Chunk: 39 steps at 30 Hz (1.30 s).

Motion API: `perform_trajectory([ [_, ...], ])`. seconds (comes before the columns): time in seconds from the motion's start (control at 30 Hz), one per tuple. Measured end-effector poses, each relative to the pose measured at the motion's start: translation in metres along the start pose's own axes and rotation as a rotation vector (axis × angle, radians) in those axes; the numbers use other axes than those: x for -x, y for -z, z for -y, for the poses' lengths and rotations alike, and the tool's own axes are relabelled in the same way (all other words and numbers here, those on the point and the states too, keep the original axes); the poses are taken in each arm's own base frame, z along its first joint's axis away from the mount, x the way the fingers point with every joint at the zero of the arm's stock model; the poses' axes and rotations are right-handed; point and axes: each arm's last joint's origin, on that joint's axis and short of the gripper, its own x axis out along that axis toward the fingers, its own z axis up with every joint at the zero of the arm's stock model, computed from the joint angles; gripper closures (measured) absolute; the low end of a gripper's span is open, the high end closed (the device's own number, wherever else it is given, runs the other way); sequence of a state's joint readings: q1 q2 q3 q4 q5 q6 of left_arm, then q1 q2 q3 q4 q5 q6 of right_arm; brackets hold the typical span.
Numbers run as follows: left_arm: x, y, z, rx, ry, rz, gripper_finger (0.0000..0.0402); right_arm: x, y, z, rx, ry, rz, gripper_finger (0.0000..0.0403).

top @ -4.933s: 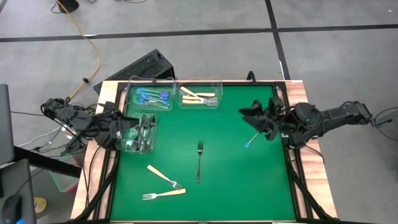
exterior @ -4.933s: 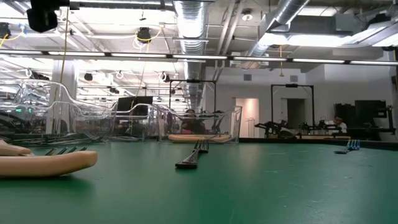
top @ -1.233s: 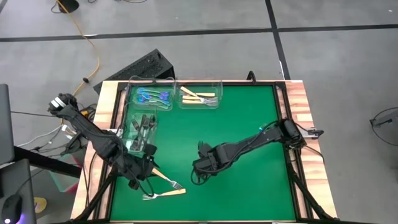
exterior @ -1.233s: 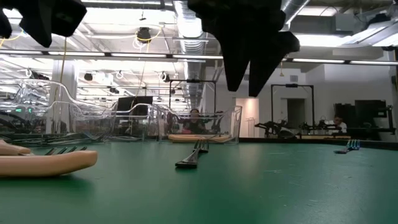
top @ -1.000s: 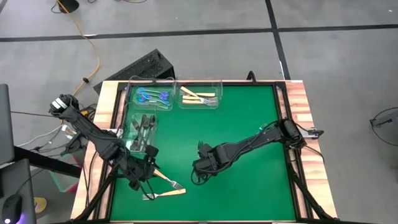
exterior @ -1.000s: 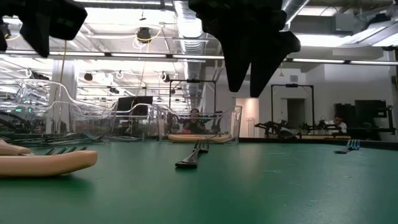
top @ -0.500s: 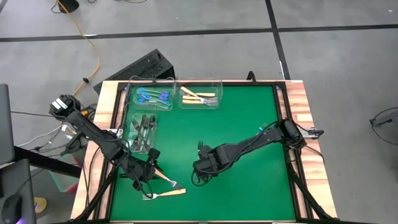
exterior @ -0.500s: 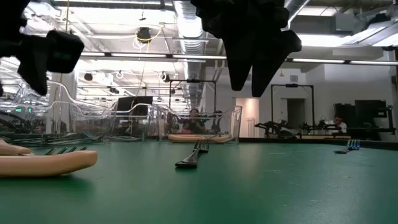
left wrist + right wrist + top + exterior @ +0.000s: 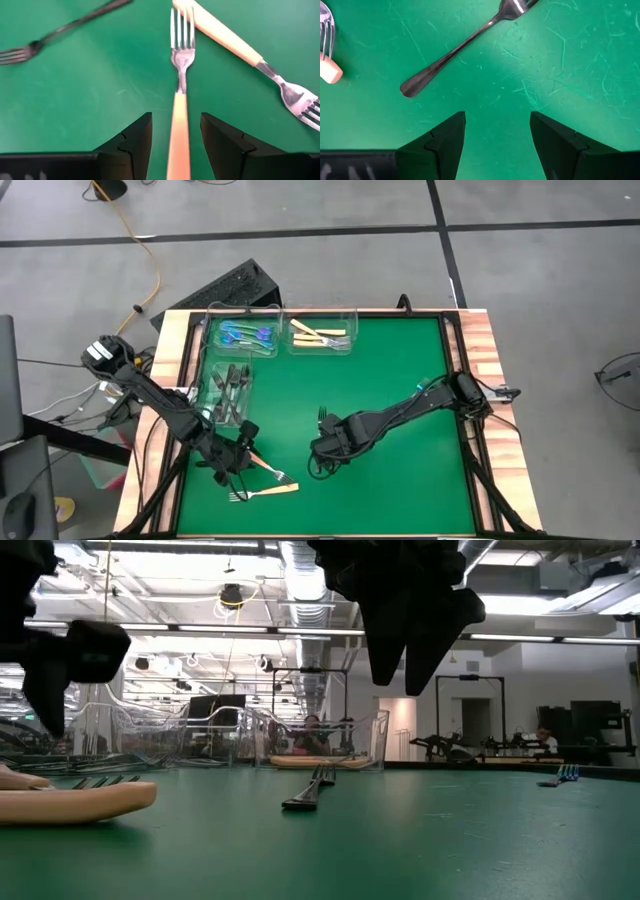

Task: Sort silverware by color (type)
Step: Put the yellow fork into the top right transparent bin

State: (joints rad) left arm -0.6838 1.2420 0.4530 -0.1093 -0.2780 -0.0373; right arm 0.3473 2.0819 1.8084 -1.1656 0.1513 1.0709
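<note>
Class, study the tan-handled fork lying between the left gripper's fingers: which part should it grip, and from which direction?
Grip the tan handle of the fork from straight above. It lies flat on the green mat, and the open left gripper already straddles it; the handle is broader than the thin silver neck and tines.

This is a large robotics lab or industrial workshop hall. The low view looks across a green felt-topped, wood-edged table (image 9: pixel 420 840) into an open room with exposed silver ceiling ducts (image 9: pixel 305 580) at 12 o'clock, long strip lights, and black metal equipment frames (image 9: pixel 470 715) at 3 o'clock. The high view shows grey concrete flooring (image 9: pixel 540 300) and a yellow cable (image 9: pixel 150 250) at 11 o'clock.
</note>
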Motion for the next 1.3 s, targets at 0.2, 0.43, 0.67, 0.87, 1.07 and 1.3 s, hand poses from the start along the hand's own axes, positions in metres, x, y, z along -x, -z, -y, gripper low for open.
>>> perform_trajectory([
  [0.2,-0.02,0.006,0.005,0.025,0.002,-0.078,0.0249,0.0,0.002,-0.001,0.004,-0.001,0.0,0.0163],
  [0.43,-0.034,0.01,0.008,0.075,0.079,-0.133,0.0249,0.002,0.007,-0.004,0.017,-0.004,-0.001,0.0163],
  [0.67,-0.037,0.012,0.008,0.09,0.088,-0.154,0.028,0.002,0.009,-0.005,0.023,-0.005,0.001,0.0163],
  [0.87,-0.038,0.013,0.009,0.112,0.095,-0.164,0.0371,0.002,0.009,-0.005,0.023,-0.005,0.002,0.0163],
  [1.07,-0.038,0.013,0.008,0.188,0.081,-0.157,0.0371,0.002,0.009,-0.005,0.01,-0.007,0.003,0.0163],
  [1.3,-0.03,0.006,0.005,0.322,0.053,-0.07,0.0371,0.008,0.008,-0.011,0.0,-0.052,0.03,0.0163],
])
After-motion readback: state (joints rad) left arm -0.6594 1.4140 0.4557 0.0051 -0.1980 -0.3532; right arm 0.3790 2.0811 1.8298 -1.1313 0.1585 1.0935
